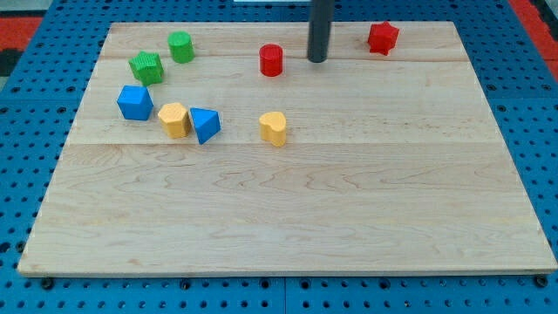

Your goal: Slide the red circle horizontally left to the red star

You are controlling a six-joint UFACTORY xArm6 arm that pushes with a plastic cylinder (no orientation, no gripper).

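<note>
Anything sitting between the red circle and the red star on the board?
Only my tip stands between the red circle and the red star, just to the circle's right. No other block lies on that stretch in the camera view.

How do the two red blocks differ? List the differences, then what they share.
Shape: the red circle is a round cylinder; the red star has a jagged, pointed outline.
Place: the red circle sits left of my tip; the red star sits right of it, nearer the view's top.
Neighbours: the red circle is closer to the green blocks; the red star stands alone near the board's top right.
Shared: both are red, resting on the wooden board, untouched by my tip.
</note>
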